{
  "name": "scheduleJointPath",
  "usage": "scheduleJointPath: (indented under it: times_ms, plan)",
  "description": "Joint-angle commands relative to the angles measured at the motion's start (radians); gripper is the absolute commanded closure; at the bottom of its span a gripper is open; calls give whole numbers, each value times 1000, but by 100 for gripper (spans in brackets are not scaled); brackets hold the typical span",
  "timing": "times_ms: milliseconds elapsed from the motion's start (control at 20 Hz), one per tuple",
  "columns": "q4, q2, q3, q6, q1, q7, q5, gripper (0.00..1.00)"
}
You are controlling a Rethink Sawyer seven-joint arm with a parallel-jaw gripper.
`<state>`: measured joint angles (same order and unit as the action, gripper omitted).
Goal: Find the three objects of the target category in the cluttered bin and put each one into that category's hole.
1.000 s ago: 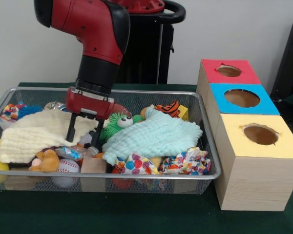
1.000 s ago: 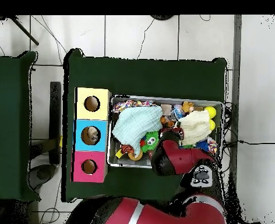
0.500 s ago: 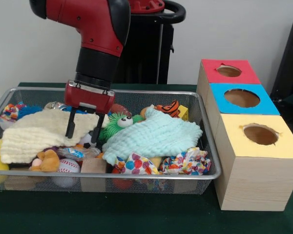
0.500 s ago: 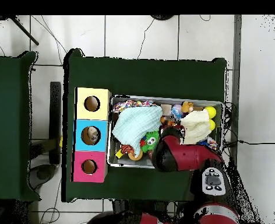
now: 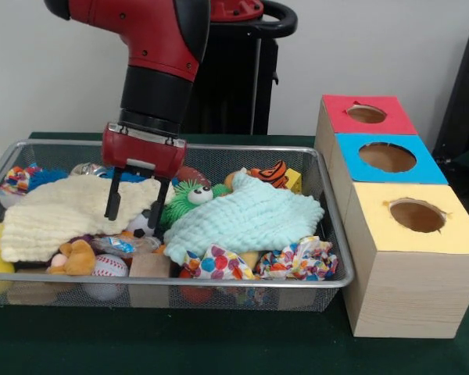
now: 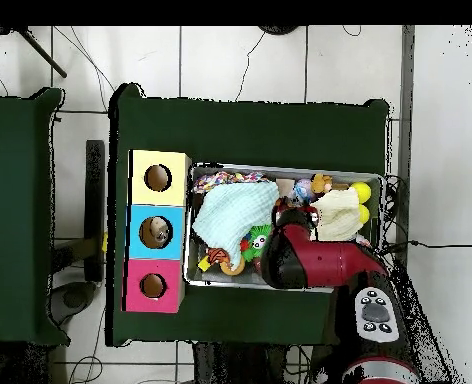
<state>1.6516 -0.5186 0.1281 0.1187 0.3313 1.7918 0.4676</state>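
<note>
Clearly the search step is in hand: nothing is gripped, and the target category cannot be told. Beside the wire bin [image 5: 328,226], three boxes [image 5: 410,258] with red, blue and yellow tops stand in a row, each with its hole. Inside the bin, a mint cloth [image 5: 246,219] covers the right side and a cream cloth [image 5: 55,215] its left end. Between them the gripper [image 5: 136,209] hangs with fingers spread, empty, just above small toys. A baseball [image 5: 108,267] lies at the front edge. Next it must choose one toy and descend.

light: even, bright indoor | shadows: soft — faint | focus: slightly soft
</note>
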Motion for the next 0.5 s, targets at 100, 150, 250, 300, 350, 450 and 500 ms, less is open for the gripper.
scheduleJointPath:
  times_ms: [100, 150, 250, 300, 350, 450, 500]
  plan:
    - [72, 65, -53, -59, -17, 273, -194, 0]
    - [86, 72, -40, -48, -24, 301, -234, 0]
    - [121, 82, -19, -26, -34, 360, -321, 0]
    - [132, 84, -13, -16, -39, 366, -348, 0]
    - [144, 87, -2, 3, -43, 383, -385, 0]
    - [161, 94, 3, 23, -40, 394, -438, 0]
    - [166, 97, 5, 40, -40, 391, -454, 0]
